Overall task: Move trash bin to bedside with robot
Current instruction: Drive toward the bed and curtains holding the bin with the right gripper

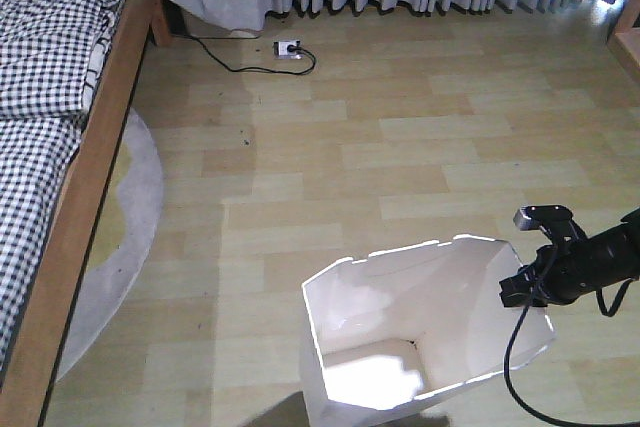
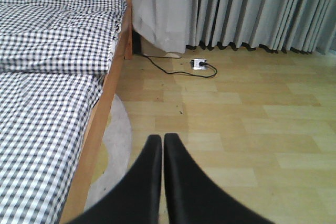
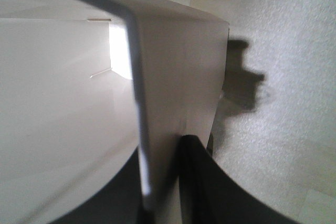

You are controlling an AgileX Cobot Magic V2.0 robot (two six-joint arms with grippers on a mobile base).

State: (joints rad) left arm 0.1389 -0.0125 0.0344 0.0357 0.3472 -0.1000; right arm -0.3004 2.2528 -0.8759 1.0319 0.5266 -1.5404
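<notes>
The white trash bin (image 1: 385, 297) is held tilted above the wooden floor (image 1: 400, 147) low in the front view, well apart from the bed (image 1: 50, 87) with checked bedding along the left. The right hand (image 1: 522, 287) grasps the bin's right rim, one finger inside the wall and one outside. The left hand (image 2: 163, 139) is clenched on nothing, its fingers pressed together above the floor beside the bed.

No readable text, labels, brands or numbers on anything in view
</notes>
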